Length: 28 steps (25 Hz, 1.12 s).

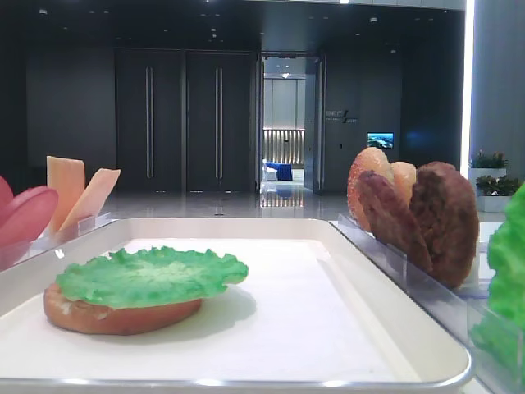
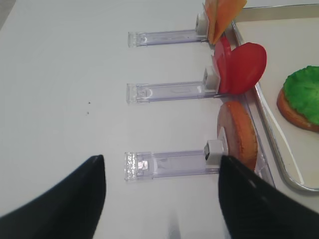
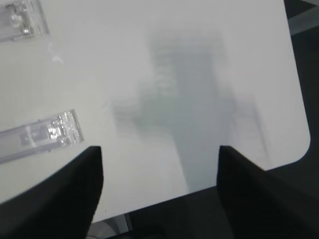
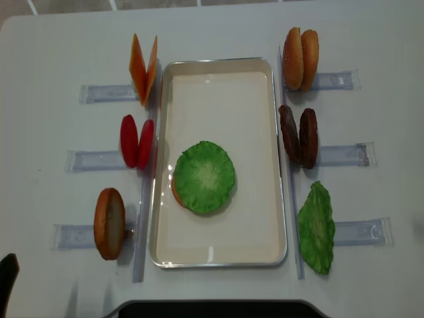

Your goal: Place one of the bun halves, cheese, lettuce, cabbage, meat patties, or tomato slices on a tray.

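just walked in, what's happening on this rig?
Burger assembly, between picks. The tray holds a bun half topped with lettuce. Both pincers are open and empty: left pincer hovers by the left-side holders, right pincer over bare table. Cheese, tomato slices and meat patties wait in holders.

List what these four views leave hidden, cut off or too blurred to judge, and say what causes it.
- Bun half on the tray: overhead, the lettuce covers almost all of it.
- Right gripper: in the right wrist view its fingers are blurred and cut by the bottom edge.
- Left gripper: likewise cropped in the left wrist view.
- Spare lettuce leaf: cut by the front view's right edge.
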### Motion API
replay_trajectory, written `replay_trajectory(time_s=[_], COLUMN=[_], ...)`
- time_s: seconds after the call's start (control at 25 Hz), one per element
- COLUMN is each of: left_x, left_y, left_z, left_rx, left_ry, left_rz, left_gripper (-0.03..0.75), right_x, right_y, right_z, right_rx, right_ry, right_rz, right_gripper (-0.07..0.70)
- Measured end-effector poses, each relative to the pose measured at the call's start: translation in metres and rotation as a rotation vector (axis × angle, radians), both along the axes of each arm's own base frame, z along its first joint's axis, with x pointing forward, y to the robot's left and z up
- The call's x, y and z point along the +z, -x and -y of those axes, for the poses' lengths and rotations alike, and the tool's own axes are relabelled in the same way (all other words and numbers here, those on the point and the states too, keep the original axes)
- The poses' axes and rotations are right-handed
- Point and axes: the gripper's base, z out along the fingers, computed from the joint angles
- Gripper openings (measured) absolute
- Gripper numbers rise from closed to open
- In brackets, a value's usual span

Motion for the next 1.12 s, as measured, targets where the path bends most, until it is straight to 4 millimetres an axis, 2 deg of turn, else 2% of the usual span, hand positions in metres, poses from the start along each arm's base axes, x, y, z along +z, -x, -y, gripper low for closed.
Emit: replay_trajectory(time_s=[0.08, 0.16, 0.32, 0.48, 1.0, 1.12], left_x=[0.0, 0.0, 0.0, 0.0, 0.0, 0.0], left_y=[0.0, 0.0, 0.0, 0.0, 0.0, 0.0], left_z=[0.0, 0.0, 0.0, 0.0, 0.0, 0.0], left_rx=[0.0, 0.0, 0.0, 0.0, 0.0, 0.0], left_ry=[0.0, 0.0, 0.0, 0.0, 0.0, 0.0], left_rz=[0.0, 0.0, 0.0, 0.0, 0.0, 0.0], left_gripper=[0.534, 0.534, 0.534, 0.534, 0.534, 0.534], right_x=[-0.003, -0.006, -0.012, -0.022, -0.018, -0.019], right_y=[0.032, 0.056, 0.087, 0.103, 0.146, 0.148], right_z=[-0.004, -0.007, -0.012, -0.02, -0.028, -0.028], right_rx=[0.009, 0.015, 0.024, 0.087, 0.15, 0.151], right_ry=[0.012, 0.024, 0.028, -0.009, 0.047, 0.05], right_rz=[0.093, 0.179, 0.314, 0.403, 0.708, 0.716], right_gripper=[0.465, 0.465, 0.465, 0.465, 0.465, 0.465])
